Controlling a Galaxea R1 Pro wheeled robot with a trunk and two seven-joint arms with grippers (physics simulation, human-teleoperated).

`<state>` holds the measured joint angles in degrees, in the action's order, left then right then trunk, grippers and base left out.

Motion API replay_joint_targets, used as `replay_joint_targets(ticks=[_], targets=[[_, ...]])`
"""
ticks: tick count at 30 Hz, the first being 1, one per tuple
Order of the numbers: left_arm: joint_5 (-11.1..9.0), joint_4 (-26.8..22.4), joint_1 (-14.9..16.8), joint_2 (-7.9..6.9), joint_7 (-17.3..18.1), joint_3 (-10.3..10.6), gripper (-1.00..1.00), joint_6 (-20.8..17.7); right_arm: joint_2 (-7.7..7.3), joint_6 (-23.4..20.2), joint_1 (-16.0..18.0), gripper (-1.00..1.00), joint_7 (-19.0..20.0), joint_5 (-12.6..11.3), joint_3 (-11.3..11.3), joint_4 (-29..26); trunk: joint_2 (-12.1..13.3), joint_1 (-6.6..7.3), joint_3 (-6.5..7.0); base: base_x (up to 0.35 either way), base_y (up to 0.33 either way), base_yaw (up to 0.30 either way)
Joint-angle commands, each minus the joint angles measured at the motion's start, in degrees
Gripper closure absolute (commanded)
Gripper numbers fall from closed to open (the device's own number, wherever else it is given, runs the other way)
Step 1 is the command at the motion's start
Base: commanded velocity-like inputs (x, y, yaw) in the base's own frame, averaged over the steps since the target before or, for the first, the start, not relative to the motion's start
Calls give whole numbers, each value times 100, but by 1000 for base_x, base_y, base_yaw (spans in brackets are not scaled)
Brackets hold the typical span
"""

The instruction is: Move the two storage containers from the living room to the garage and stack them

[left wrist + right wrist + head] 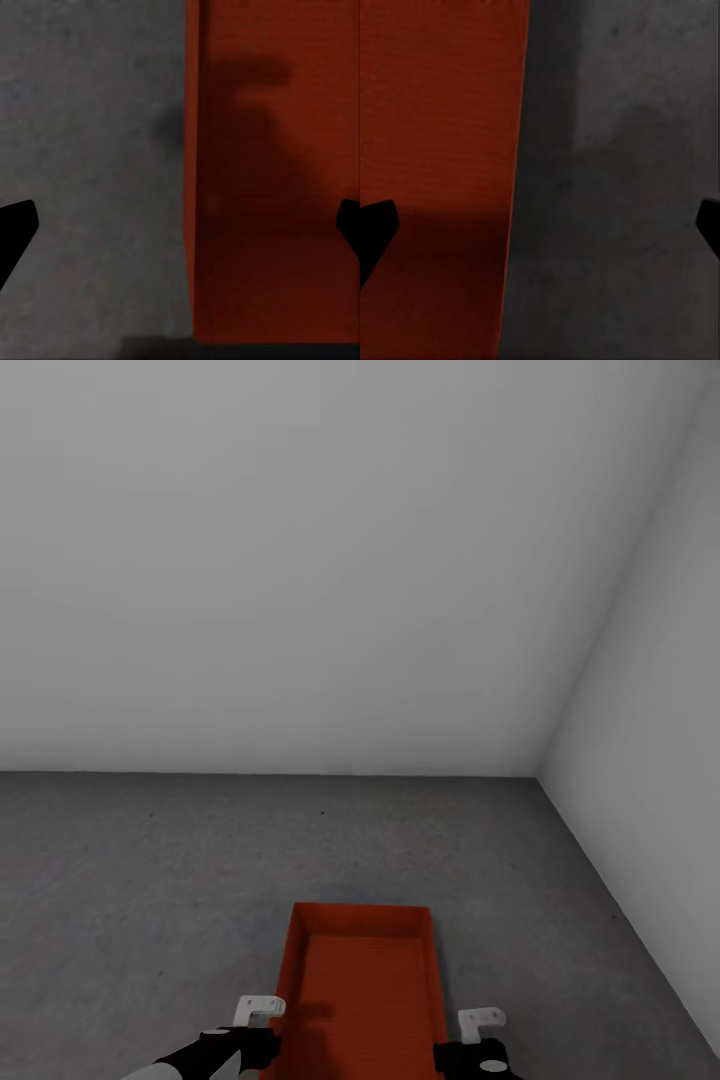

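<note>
Straddling container walls, left gripper, right gripper spread wide, head view adds corner walls

Orange-red open-top storage container flat on grey floor

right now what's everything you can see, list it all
storage container: one, orange-red, open-top, on the floor straight ahead between the two tools, its long sides running away from the robot
floor: one, dark grey and speckled, under the container and out to the walls
walls: two, plain white-grey, one ahead and one at the right, meeting in a corner at the far right
left tool: one, black fingers, open, straddling the container's left wall, one finger over the floor and one over the inside
right tool: one, black fingers, open, straddling the container's right wall the same way
</note>
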<state>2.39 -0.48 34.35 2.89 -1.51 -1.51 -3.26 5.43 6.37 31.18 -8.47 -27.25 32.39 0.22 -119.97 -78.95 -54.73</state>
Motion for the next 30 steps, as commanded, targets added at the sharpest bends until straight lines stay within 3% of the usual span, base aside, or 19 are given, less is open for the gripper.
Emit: replay_joint_targets(ticks=[1, 30], targets=[[25, -5, 2, 1, -16, -16, -100, -25, 2, 17, 2, -100, -14, -53, 48, 4, 40, 24, 14, 0, 0, 0], [25, -5, 2, 1, -16, -16, -100, -25, 2, 48, 2, -100, -23, -53, 48, 4, 1203, 660, 535, 0, 0, 0]])
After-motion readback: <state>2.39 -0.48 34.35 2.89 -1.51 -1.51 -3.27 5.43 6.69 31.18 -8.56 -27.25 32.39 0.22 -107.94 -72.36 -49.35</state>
